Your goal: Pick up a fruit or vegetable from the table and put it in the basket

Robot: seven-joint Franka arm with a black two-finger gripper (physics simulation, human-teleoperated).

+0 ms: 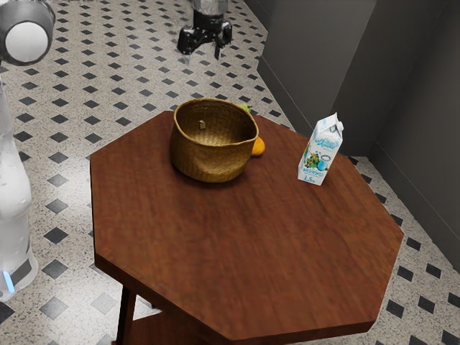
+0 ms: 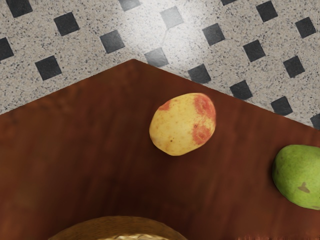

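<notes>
White glare washes over the speckled floor point(image 2: 186, 44) just past a corner of the table point(image 2: 100, 130), its wood softly shadowed; gray walls point(image 1: 316, 57) beyond it stand dim.

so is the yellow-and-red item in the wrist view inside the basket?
No, the yellow-and-red item lies on the tabletop, outside the rim of the basket.

carton point(image 1: 321, 152), to the exterior view's right of basket point(image 1: 208, 162) | small print resembles "МОЛОКО", "1.5" | blue script above: unreadable
</notes>
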